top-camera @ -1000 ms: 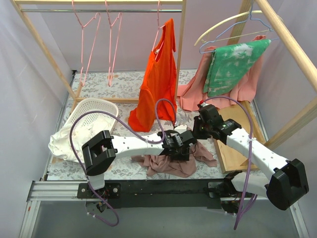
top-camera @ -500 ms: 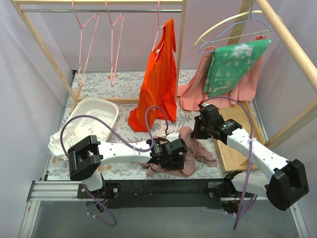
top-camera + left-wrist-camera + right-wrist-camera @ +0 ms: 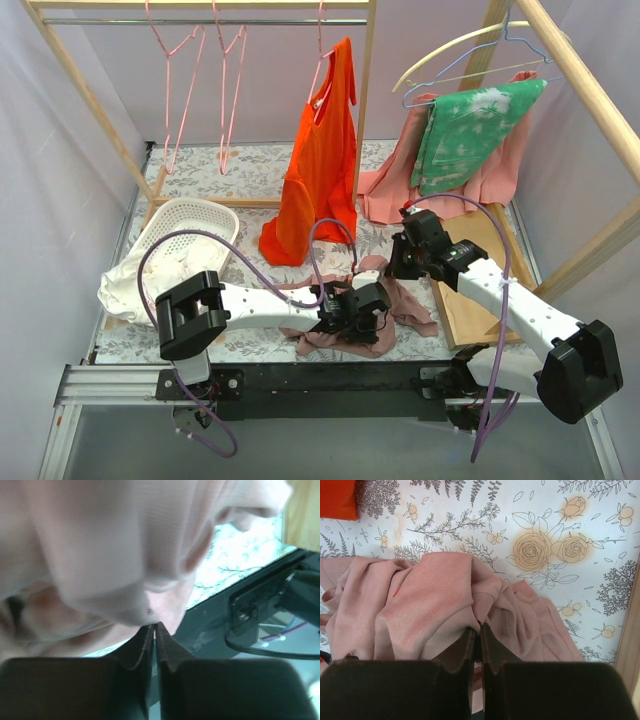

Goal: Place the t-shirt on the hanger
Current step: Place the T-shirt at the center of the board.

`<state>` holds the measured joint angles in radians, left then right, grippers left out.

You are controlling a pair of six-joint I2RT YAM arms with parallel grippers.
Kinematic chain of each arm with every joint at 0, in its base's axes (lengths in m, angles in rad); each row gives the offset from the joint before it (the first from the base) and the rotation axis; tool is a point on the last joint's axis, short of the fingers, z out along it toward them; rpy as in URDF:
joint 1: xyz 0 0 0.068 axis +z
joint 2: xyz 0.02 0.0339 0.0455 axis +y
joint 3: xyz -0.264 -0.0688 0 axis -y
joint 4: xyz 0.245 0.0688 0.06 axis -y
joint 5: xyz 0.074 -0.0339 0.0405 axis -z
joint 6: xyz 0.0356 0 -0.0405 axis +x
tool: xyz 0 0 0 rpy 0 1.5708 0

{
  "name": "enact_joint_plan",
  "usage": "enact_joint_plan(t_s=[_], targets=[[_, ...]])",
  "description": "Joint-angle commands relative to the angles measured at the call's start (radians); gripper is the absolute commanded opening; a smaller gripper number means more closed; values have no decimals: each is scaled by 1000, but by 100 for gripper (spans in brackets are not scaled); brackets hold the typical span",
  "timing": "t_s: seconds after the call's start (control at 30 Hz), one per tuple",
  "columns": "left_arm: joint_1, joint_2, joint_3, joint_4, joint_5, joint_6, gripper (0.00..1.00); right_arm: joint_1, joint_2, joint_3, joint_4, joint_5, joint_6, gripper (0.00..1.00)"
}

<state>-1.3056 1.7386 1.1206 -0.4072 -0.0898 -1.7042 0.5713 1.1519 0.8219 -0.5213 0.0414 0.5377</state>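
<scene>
The mauve-pink t-shirt [image 3: 408, 306] lies crumpled on the floral table in front of the arm bases. My left gripper [image 3: 364, 306] is low over its middle, jaws shut on a fold; in the left wrist view the fabric [image 3: 125, 545] hangs right at the gripper [image 3: 154, 626]. My right gripper [image 3: 396, 263] is at the t-shirt's far edge and is shut on a ribbed hem [image 3: 487, 602], with the gripper [image 3: 480, 628] seen in the right wrist view. Two bare pink wire hangers [image 3: 176, 80] [image 3: 233, 75] hang on the top rail at the left.
An orange top [image 3: 320, 170] hangs on a third pink hanger mid-rail. A white basket [image 3: 190, 225] with white cloth [image 3: 125, 290] is at the left. A green cloth [image 3: 470, 125] over a salmon garment [image 3: 390, 195] hangs at the right. A wooden board [image 3: 478, 290] lies under the right arm.
My left gripper moved slightly toward the near edge over the t-shirt. A fold of the t-shirt now stands raised by my right gripper, which barely moved.
</scene>
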Motion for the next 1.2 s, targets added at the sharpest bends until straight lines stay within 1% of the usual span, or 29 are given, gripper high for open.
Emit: enact_joint_plan(t_s=[0.0, 0.07, 0.1, 0.13, 0.17, 0.2, 0.23, 0.27, 0.3, 0.33, 0.37, 0.4, 0.43, 0.47, 0.53, 0.57, 0.63, 0.67, 0.7, 0.8, 0.87, 0.97, 1.0, 1.03, 1.1, 1.13, 1.17], targets=[[-3, -96, -10, -82, -86, -21, 0, -5, -41, 36, 23, -2, -15, 9], [-3, -128, -1, -140, -155, -46, 0, -7, -50, 49, 14, -3, -15, 4], [-3, -173, 19, -222, -186, -86, 0, -5, -60, 74, -5, -5, -13, 1], [-3, -195, 34, -275, -262, -104, 0, -7, -66, 88, -12, -5, -10, 1], [-3, -223, 51, -329, -298, -129, 0, -8, -73, 104, -23, -8, -5, 1], [-3, -270, 74, -438, -333, -171, 0, -7, -86, 121, -40, -9, -2, 1], [-3, -298, 118, -491, -403, -192, 0, -8, -95, 163, -52, -9, -1, 1], [-3, -324, 149, -542, -433, -208, 0, -8, -101, 184, -62, -9, 4, 1], [-3, -374, 175, -643, -474, -225, 0, -8, -112, 207, -72, -12, 4, 1], [-3, -396, 242, -698, -546, -271, 0, -10, -116, 262, -97, -12, 5, 1], [-3, -418, 278, -755, -588, -296, 0, -8, -119, 290, -109, -9, 5, 1], [3, -444, 312, -848, -622, -311, 0, -10, -127, 325, -124, -8, 7, 1], [8, -482, 396, -886, -649, -327, 0, -10, -130, 391, -153, -5, 7, 1], [14, -500, 438, -913, -706, -321, 0, -10, -130, 437, -172, 3, 8, 1], [25, -519, 539, -958, -758, -264, 0, -10, -126, 526, -204, 9, 10, 1], [28, -516, 650, -964, -778, -230, 0, -8, -121, 630, -238, 18, 10, 1], [32, -481, 753, -964, -830, -166, 0, -8, -98, 739, -270, 25, 8, 1], [32, -467, 815, -964, -843, -108, 0, -10, -89, 831, -290, 25, 7, 1], [34, -450, 905, -949, -861, -77, 0, -10, -74, 882, -302, 26, 5, 1], [34, -416, 1016, -897, -874, 17, 0, -8, -58, 1014, -328, 34, 4, 1], [34, -430, 1018, -874, -875, 29, 0, -8, -60, 1051, -338, 31, 5, 1], [34, -468, 925, -871, -886, -7, 0, -8, -93, 1016, -326, 37, -5, 1], [34, -499, 888, -896, -884, -67, 0, -8, -106, 934, -319, 37, -7, 1], [34, -516, 780, -906, -871, -101, 0, -8, -119, 881, -303, 31, -5, 1], [35, -574, 653, -961, -843, -199, 0, -8, -181, 731, -260, -30, 27, 1], [37, -597, 484, -970, -800, -307, 0, -10, -204, 560, -202, -64, 47, 1], [37, -629, 399, -967, -776, -349, 0, -10, -257, 445, -157, -122, 60, 1]])
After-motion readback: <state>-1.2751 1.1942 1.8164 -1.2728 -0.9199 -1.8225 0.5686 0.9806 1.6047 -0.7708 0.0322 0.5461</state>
